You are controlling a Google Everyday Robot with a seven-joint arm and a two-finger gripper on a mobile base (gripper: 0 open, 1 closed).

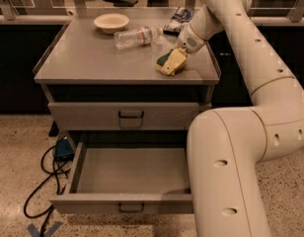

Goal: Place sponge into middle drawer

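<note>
The sponge (171, 63), pale yellow foam with a dark green layer, sits tilted near the right front of the grey cabinet top (88, 58). My gripper (183, 47) is closed on the sponge. The middle drawer (122, 203) is pulled out below, and its grey inside holds nothing. The drawer above it (93, 116) is closed, with a small dark handle at its centre.
A pale bowl (111, 21), a plastic bottle (137, 36) lying on its side and a blue-and-white snack bag (175, 21) sit on the top's far part. My thick white arm (226, 172) covers the open drawer's right end. Black cables (43, 181) lie on the floor at the left.
</note>
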